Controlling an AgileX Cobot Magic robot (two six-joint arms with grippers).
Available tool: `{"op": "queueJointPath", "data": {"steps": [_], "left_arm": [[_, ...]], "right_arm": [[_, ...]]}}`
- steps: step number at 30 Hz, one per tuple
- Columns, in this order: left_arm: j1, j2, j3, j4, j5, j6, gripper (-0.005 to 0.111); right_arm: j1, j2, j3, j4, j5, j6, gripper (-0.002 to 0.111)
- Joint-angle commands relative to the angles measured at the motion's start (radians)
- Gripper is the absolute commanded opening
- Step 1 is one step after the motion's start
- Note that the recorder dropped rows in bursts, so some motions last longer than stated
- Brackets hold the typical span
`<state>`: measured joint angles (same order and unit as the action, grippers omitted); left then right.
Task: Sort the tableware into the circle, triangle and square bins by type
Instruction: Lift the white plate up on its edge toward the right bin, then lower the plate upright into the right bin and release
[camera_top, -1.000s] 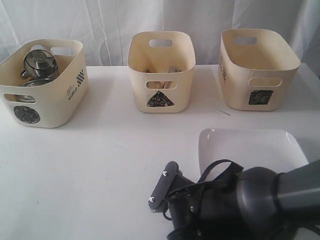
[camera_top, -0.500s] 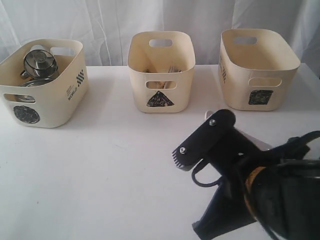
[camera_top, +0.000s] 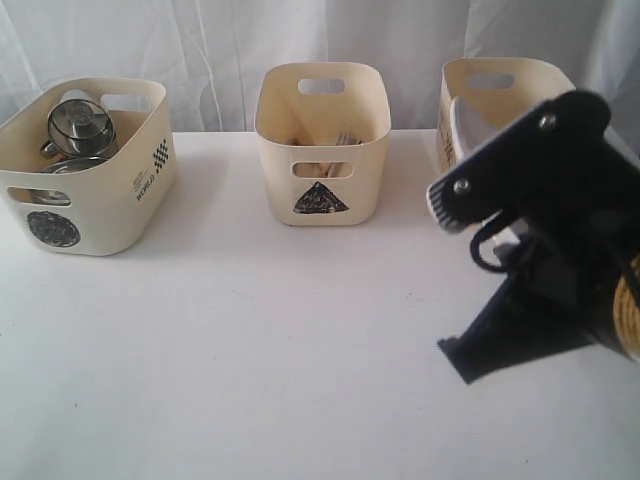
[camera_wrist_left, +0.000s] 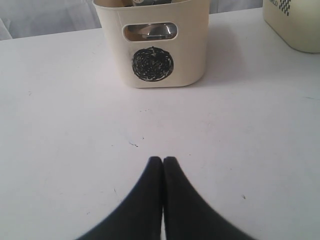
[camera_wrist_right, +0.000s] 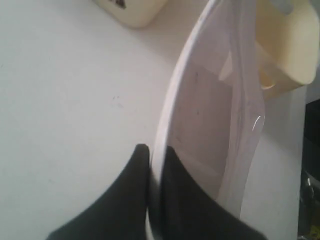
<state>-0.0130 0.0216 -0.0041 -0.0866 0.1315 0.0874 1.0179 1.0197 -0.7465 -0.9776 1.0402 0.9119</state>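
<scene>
The big white plate (camera_wrist_right: 210, 115) is held up on its edge by only its rim, pinched tight in the right end effector (camera_wrist_right: 155, 150) near the square bin (camera_top: 505, 85), so it could be dropped or knocked against the bin wall.

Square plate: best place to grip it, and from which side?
The thin rim, approached edge-on in the plate's own plane, one finger on each face. The square plate has broad flat faces, probably too wide for the jaws; only its raised rim fits between them. The right tool is shut on the rim that way, holding the plate on edge near the square bin.
</scene>
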Motion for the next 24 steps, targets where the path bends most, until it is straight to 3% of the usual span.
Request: {"op": "queueJointPath", "data": {"steps": [1,9,14,24], "left_arm": [[0.000,-0.009,0.004,-0.009,0.001,-0.002,0.000],[0.000,-0.009,0.004,-0.009,0.001,-0.002,0.000],[0.000,-0.009,0.004,-0.009,0.001,-0.002,0.000],[0.000,-0.009,0.004,-0.009,0.001,-0.002,0.000]], "right_arm": [[-0.112,-0.012,-0.066,-0.182,-0.043,-0.019,0.000],[-0.386,0.047,-0.210,-0.248,-0.358,-0.052,0.000],[-0.606,0.228,-0.393,-0.248,-0.570,-0.108,0.000],[-0.758,0.596,-0.652,-0.250,-0.737,-0.130,0.000]]}}
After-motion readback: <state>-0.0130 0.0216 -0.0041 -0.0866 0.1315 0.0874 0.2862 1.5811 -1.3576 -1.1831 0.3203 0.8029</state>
